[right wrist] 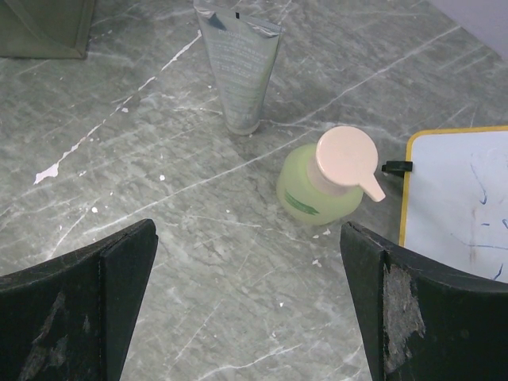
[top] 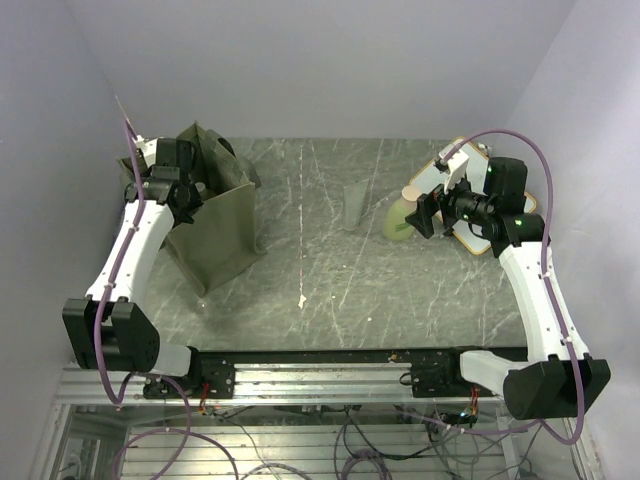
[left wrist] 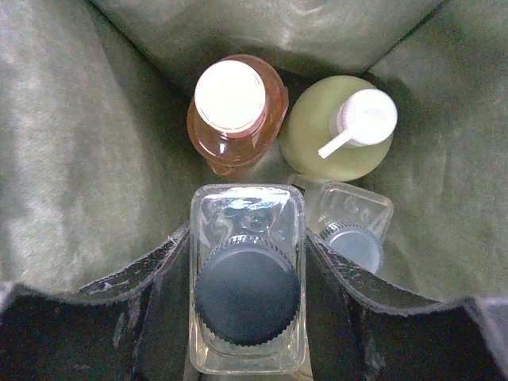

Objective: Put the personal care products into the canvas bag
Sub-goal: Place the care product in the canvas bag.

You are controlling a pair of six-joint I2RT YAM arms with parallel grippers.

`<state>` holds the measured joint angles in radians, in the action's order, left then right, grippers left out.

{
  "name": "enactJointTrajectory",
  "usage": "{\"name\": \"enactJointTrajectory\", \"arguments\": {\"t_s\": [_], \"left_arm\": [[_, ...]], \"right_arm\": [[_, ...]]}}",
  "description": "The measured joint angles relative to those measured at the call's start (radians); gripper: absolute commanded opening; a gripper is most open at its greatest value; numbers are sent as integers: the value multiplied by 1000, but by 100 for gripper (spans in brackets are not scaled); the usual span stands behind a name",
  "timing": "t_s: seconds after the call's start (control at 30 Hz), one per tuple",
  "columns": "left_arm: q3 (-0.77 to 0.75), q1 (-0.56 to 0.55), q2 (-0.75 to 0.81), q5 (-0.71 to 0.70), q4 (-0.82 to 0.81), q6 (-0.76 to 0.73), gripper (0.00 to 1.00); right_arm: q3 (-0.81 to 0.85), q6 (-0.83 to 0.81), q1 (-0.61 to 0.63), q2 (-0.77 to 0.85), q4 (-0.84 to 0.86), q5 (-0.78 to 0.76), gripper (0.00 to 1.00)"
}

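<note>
My left gripper [left wrist: 248, 236] reaches down inside the olive canvas bag [top: 220, 240] and is shut on a clear square bottle [left wrist: 248, 278] with a dark cap, a finger pressed on each side. Standing in the bag [left wrist: 71, 159] are an orange bottle [left wrist: 234, 111], a yellow-green pump bottle [left wrist: 341, 127] and a second clear square bottle [left wrist: 353, 230]. My right gripper [right wrist: 248, 230] hovers open above the table, just short of another yellow-green pump bottle [right wrist: 321, 186]. A translucent grey tube [right wrist: 236, 71] stands on its cap beyond it.
A wood-framed whiteboard [top: 470, 205] lies at the back right under my right wrist, close to the pump bottle [top: 400, 215]. The tube [top: 355, 205] stands mid-table. Grey walls close in the table's left, back and right sides.
</note>
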<state>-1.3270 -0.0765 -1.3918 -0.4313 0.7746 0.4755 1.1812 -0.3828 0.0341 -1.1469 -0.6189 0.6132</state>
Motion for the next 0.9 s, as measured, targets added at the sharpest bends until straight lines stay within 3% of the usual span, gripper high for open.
{"name": "enactJointTrajectory", "arguments": {"t_s": [0.9], "left_arm": [[96,4,-72,80,-91,-18,35]], "right_arm": [[-12,-3,0,0,1,0,100]]}}
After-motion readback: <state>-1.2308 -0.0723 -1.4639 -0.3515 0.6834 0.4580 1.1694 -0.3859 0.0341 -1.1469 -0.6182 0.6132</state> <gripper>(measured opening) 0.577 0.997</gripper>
